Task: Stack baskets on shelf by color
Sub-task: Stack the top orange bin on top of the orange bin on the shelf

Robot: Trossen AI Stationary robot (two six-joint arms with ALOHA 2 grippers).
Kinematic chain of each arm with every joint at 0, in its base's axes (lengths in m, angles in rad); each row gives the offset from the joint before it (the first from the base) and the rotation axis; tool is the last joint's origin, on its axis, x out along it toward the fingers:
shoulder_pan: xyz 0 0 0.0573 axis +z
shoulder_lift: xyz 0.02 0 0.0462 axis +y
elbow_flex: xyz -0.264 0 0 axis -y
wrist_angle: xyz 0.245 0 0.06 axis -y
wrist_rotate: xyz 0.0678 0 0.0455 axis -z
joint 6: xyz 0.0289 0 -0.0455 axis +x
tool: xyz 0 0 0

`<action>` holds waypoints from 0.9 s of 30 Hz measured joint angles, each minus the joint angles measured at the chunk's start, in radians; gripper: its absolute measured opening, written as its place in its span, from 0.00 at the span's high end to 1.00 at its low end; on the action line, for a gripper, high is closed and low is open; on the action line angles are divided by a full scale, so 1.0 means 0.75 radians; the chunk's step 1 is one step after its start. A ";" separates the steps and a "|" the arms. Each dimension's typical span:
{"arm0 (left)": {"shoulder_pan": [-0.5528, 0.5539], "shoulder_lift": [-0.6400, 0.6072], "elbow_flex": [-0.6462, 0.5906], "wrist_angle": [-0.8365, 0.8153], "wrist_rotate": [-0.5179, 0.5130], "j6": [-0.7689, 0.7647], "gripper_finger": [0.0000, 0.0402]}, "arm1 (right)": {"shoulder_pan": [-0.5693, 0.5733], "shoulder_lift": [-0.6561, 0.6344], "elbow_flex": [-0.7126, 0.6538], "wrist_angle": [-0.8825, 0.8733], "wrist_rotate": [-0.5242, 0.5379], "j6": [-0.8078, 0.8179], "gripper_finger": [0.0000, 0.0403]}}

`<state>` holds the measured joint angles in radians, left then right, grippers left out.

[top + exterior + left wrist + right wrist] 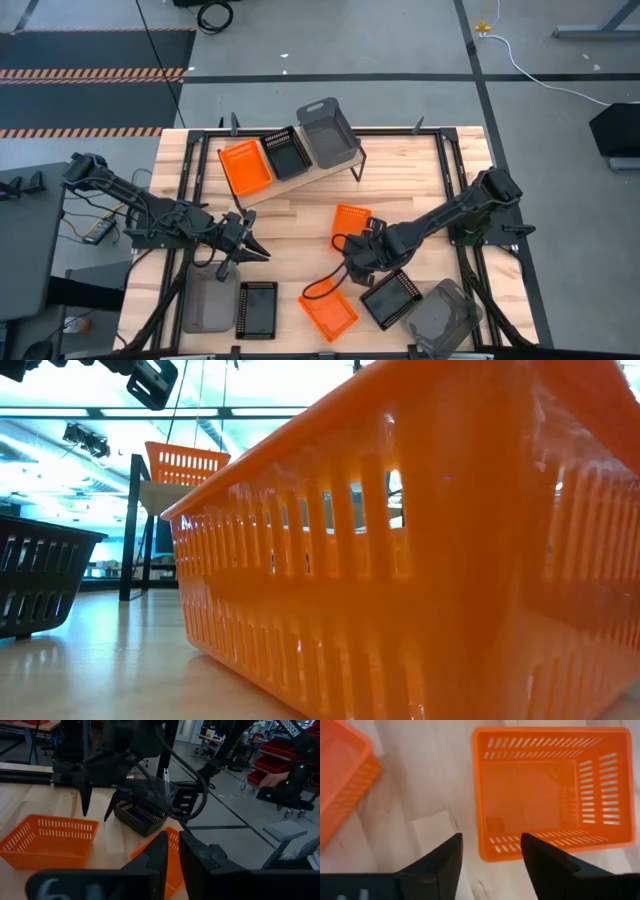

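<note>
The shelf (300,180) stands at the table's far side and carries one orange basket (245,167), one black basket (286,152) and one grey basket (328,130) side by side. Two more orange baskets (352,220) (328,310) rest on the tabletop. My right gripper (350,262) (492,852) hangs open between them, pointing down. Its fingers stand just off the short wall of an orange basket (550,785) and touch nothing. My left gripper (250,250) (172,855) hovers left of centre, open by a narrow gap.
Along the near edge sit a grey basket (208,300), a black one (258,308), another black one (390,297) and a grey one (440,318). In the low view an orange basket (400,560) fills the picture. Bare wood lies between the shelf and my left gripper.
</note>
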<state>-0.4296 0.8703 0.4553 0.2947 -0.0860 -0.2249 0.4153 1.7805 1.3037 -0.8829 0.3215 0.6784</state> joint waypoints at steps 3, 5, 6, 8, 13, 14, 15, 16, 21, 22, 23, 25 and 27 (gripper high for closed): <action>0.000 0.000 0.000 0.000 0.000 0.000 0.87 | -0.013 0.001 -0.072 0.118 -0.006 0.000 0.46; 0.000 0.000 -0.001 0.000 0.000 0.000 0.87 | -0.019 0.002 -0.121 0.212 -0.020 -0.006 0.46; 0.000 0.000 0.000 -0.001 0.000 0.000 0.87 | -0.023 0.001 -0.143 0.245 -0.022 -0.007 0.47; 0.000 0.000 0.000 -0.001 0.000 0.000 0.87 | -0.032 0.002 -0.174 0.258 -0.021 -0.004 0.49; 0.000 0.000 -0.001 -0.001 0.000 0.002 0.87 | -0.062 0.002 -0.223 0.278 -0.016 -0.027 0.59; 0.000 0.000 0.000 -0.001 0.000 0.002 0.87 | -0.066 0.002 -0.234 0.298 -0.016 -0.046 0.63; 0.000 0.000 0.000 -0.001 0.000 0.002 0.87 | -0.070 0.002 -0.247 0.324 -0.017 -0.070 0.66; 0.000 0.000 0.000 -0.001 0.000 0.002 0.87 | -0.073 0.002 -0.258 0.350 -0.018 -0.097 0.71; 0.000 0.000 0.000 -0.001 -0.001 0.004 0.87 | -0.094 0.002 -0.278 0.462 -0.010 -0.249 0.94; 0.000 0.000 0.000 -0.001 -0.006 0.005 0.87 | -0.099 0.002 -0.278 0.486 0.000 -0.301 0.96; 0.000 0.000 0.000 -0.001 -0.014 0.005 0.87 | -0.104 0.002 -0.278 0.521 0.010 -0.346 0.97; 0.000 0.000 0.000 -0.001 -0.032 0.005 0.87 | -0.118 0.002 -0.278 0.600 0.027 -0.452 0.94; 0.000 0.000 0.000 -0.001 -0.037 0.012 0.87 | -0.137 0.002 -0.278 0.693 0.035 -0.547 0.92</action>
<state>-0.4297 0.8703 0.4553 0.2939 -0.1140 -0.2158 0.3124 1.7821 1.0950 -0.3632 0.3479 0.2684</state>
